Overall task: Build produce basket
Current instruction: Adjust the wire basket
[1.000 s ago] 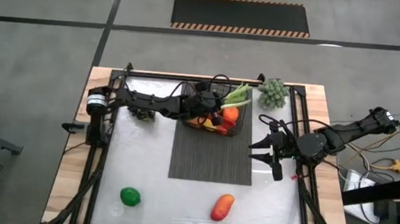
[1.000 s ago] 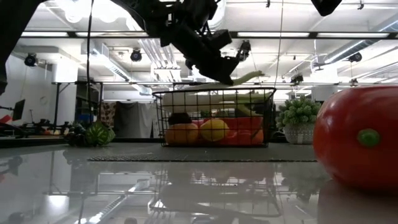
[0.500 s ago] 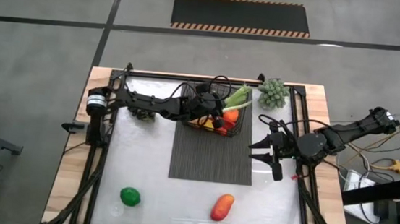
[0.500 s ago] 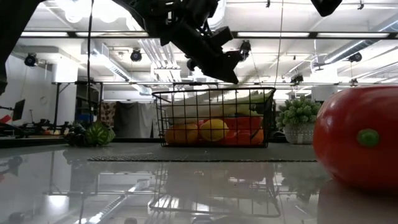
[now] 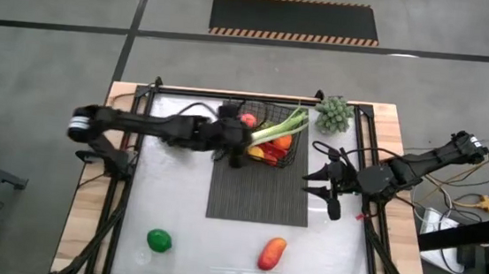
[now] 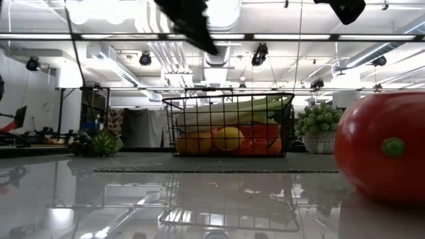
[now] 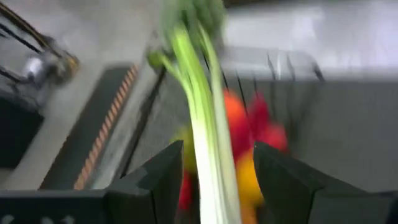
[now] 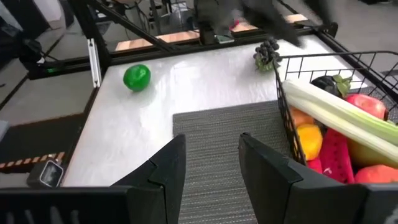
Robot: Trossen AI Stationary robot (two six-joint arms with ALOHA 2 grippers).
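Note:
The black wire basket stands on the far end of the ribbed mat. It holds orange, yellow and red produce. The long pale-green celery lies slanted on top of them, its leafy end over the far right rim. My left gripper hovers open over the left part of the basket. In the left wrist view the blurred celery runs between its spread fingers. My right gripper waits open by the mat's right edge.
A green round fruit and a red-orange fruit lie near the table's near edge. A green potted plant sits at the far right corner, and dark grapes far left of the basket. Bare tabletop lies left of the mat.
My left gripper lowered the celery from above the basket onto the produce inside. It then let go and drew back toward the table's left, rising toward the top of the low view. The celery now lies across the basket. My right arm kept still.

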